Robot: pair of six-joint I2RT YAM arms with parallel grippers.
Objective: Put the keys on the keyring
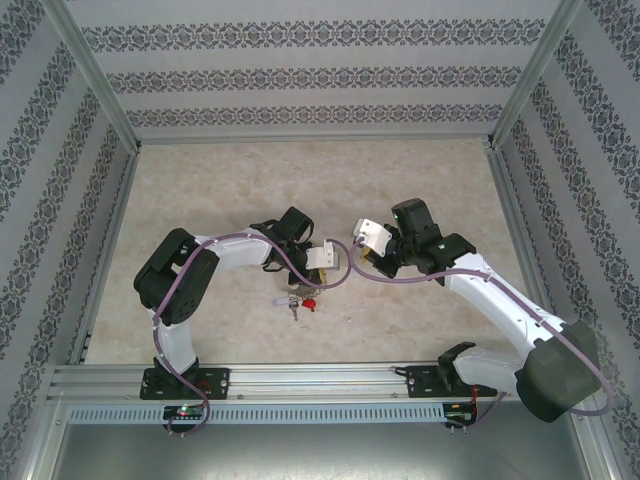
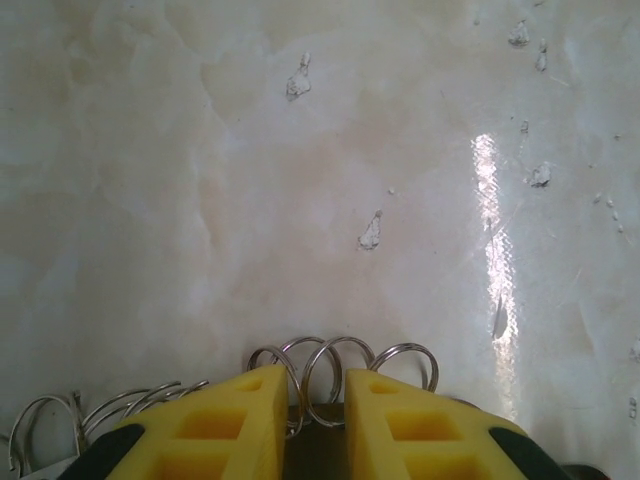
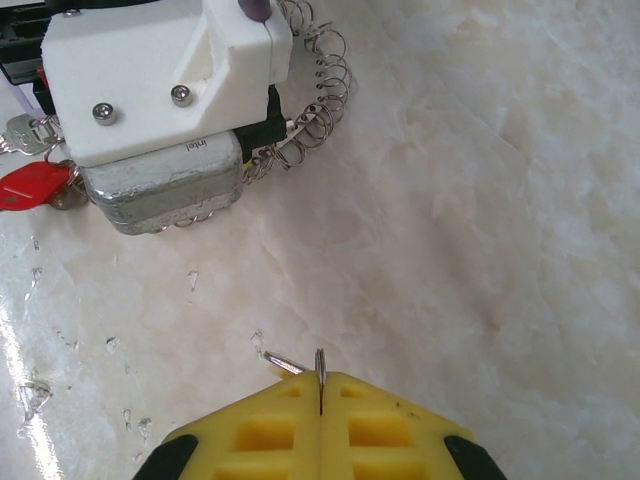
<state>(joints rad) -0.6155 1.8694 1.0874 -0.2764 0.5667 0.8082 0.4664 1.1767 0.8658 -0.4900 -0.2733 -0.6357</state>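
The keyring (image 2: 340,362) shows as silver loops standing in the narrow gap between my left gripper's (image 2: 315,378) yellow fingers, which are partly open. More of its links (image 3: 322,105) fan out from under the left wrist's white housing (image 3: 160,70). My right gripper (image 3: 320,382) is shut on a small key by its thin ring, and the metal blade (image 3: 284,362) sticks out to the left. A red key (image 3: 30,185) and a silvery one (image 3: 20,127) lie beside the left gripper. From above, the red key (image 1: 310,303) lies just below the left gripper (image 1: 305,283), with the right gripper (image 1: 364,260) close by.
The marble-patterned tabletop (image 1: 300,180) has patterned walls on three sides and a metal rail (image 1: 300,378) along the near edge. Both arms meet near the table's middle front. Small chips mark the surface (image 2: 370,232).
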